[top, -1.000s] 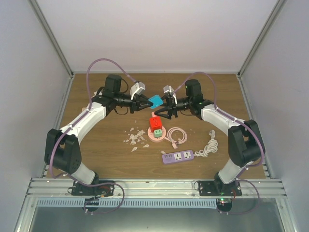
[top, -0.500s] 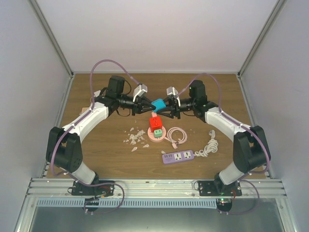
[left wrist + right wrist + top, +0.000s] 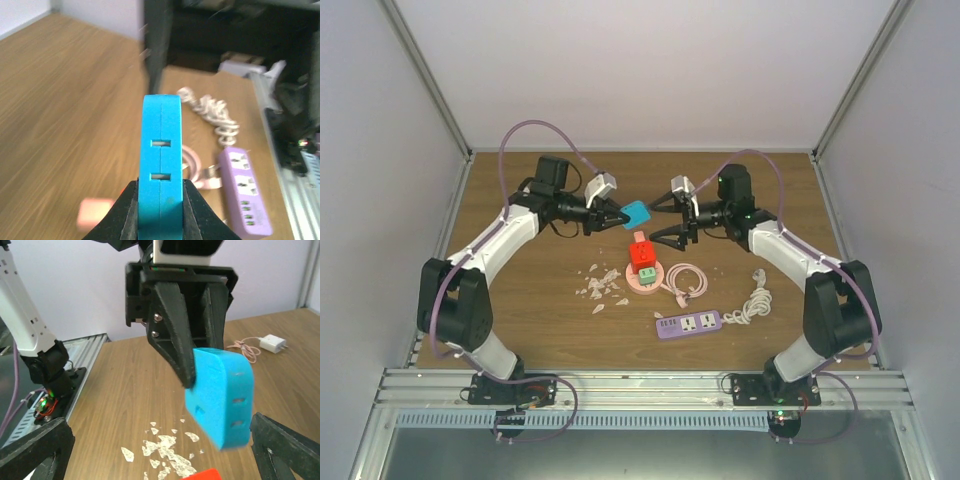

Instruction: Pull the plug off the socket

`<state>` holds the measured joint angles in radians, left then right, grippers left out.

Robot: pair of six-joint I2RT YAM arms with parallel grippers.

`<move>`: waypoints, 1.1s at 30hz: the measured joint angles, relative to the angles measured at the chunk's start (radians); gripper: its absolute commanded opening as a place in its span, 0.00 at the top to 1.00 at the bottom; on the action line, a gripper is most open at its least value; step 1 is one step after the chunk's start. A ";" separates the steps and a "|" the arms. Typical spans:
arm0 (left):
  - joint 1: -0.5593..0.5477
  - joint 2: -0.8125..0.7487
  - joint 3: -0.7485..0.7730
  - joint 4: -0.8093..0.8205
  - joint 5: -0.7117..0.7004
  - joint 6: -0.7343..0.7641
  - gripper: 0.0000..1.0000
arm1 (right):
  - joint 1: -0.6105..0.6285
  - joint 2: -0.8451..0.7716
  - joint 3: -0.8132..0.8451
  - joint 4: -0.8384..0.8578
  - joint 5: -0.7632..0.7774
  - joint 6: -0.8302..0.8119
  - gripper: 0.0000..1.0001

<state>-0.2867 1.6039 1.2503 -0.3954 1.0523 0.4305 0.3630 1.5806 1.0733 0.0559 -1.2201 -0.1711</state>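
My left gripper (image 3: 619,217) is shut on a blue socket block (image 3: 637,212) and holds it above the table. In the left wrist view the block (image 3: 161,165) stands between the two black fingers (image 3: 120,215), and its two slots are empty. My right gripper (image 3: 658,222) is open wide and empty, just right of the block and apart from it. In the right wrist view the block (image 3: 222,395) hangs ahead of my right fingertips (image 3: 35,450). A red block (image 3: 642,252) with a green piece (image 3: 647,275) sits on a pink disc (image 3: 642,284) below the grippers.
A purple power strip (image 3: 688,324) lies near the front with a white coiled cable (image 3: 753,300) to its right. A pink cable coil (image 3: 686,280) lies beside the disc. White scraps (image 3: 602,285) are scattered left of the disc. A white charger (image 3: 273,343) lies farther off.
My right gripper was at the blue block half a second ago; it has drawn back to the right and opened wide. My left gripper has moved the block slightly left.
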 measured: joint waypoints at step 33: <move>0.475 0.290 -0.068 -0.108 -0.364 0.039 0.95 | -0.037 0.020 0.021 -0.151 0.127 -0.158 0.00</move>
<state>0.1886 1.8938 1.1824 -0.5034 0.6888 0.4698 0.3264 1.6009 1.0943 -0.0948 -1.0931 -0.3286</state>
